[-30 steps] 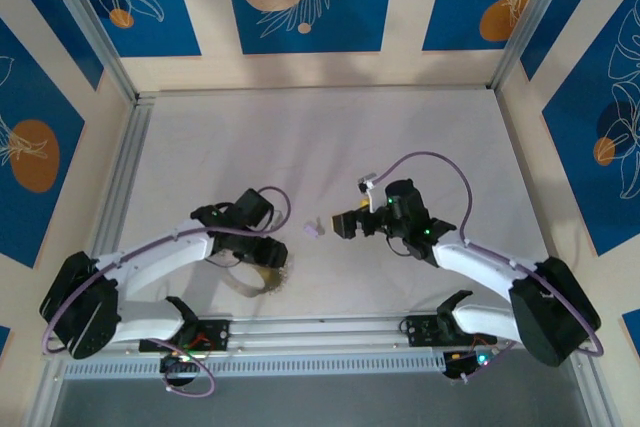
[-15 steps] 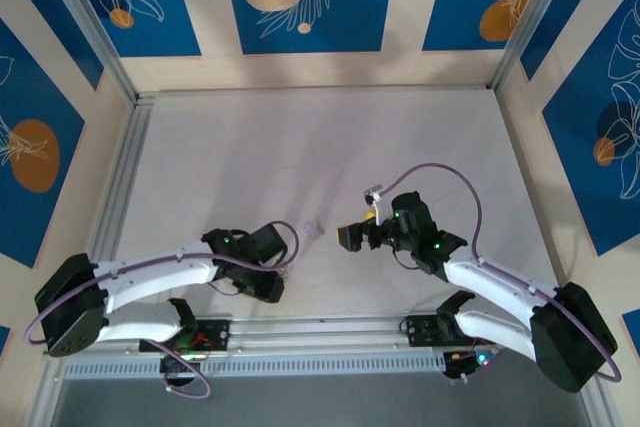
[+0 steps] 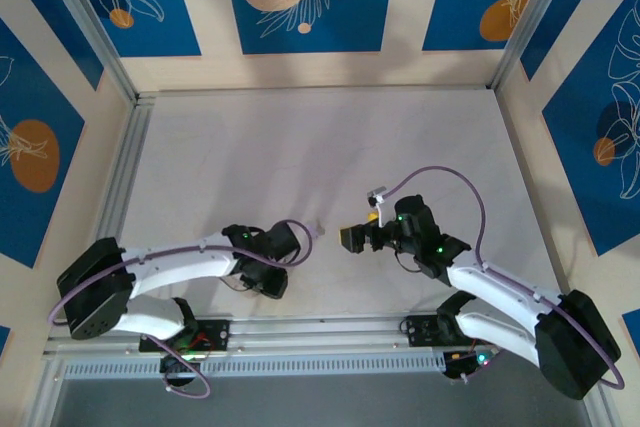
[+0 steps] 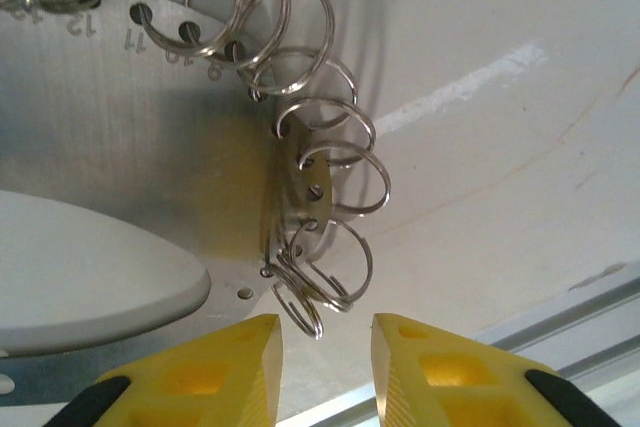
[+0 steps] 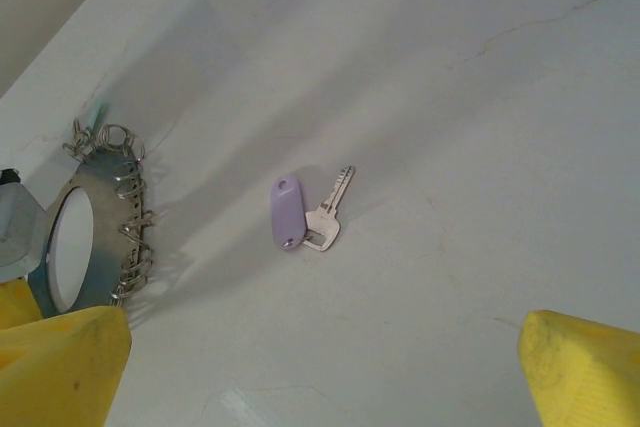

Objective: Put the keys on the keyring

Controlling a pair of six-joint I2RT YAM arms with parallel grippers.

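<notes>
You are working at the opening step, as I judge it: getting hold of both parts before any threading is happening. Your left hand (image 4: 325,332) is hovering with its yellow fingertips (image 4: 235,357) apart and nothing between them. It is pointing at the keyring (image 4: 150,127), a flat metal plate with numbered holes and a row of split rings (image 4: 335,112) along its edge. The lowest ring is hanging just beyond the gap between the fingers, and I cannot tell whether it is touching them. The keyring is lying at the near left of the surface (image 5: 480,97), close to the near rail (image 4: 560,317), and the rings in view are carrying no key. Your right hand (image 5: 325,352) is standing wide open and empty, facing the one loose key (image 5: 330,209). That key is lying flat with its lilac tag (image 5: 285,212) touching it, well apart from the keyring and to its right, between the two hands. The next move is probably calling for the left hand to be closing on the plate's edge or on one ring to steady it, while the right is lowering over the key. A thin key lying flat is giving the fingers little to bite on, so the tag may be the better place to pinch.
</notes>
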